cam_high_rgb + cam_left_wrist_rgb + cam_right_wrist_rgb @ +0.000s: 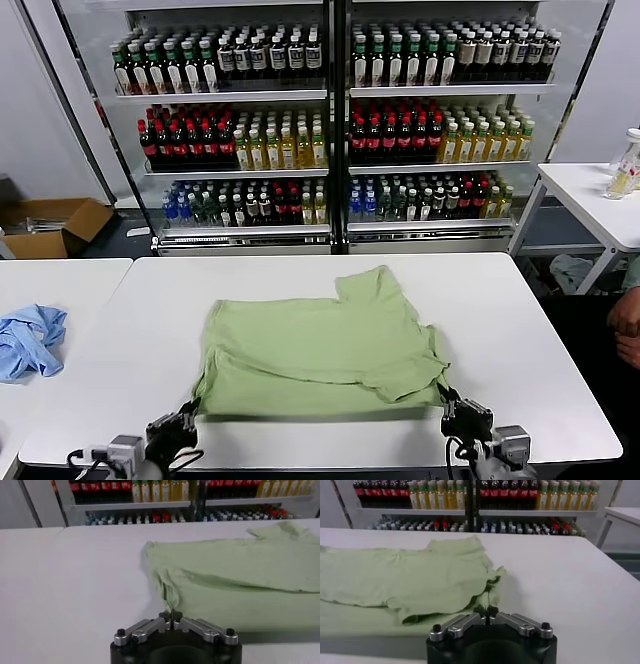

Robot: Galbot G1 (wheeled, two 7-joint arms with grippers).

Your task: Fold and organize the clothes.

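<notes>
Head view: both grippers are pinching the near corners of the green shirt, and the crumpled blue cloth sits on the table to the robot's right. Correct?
Not quite: the head view shows the blue cloth on the robot's left. The left gripper and right gripper do pinch the green shirt's near corners.

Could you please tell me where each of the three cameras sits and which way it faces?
Head: high, looking down at the table; both grippers show at the near edge.
Left wrist: low behind the left gripper, shut on the green shirt.
Right wrist: behind the right gripper, likewise.
All share shirt and bottle shelves.
</notes>
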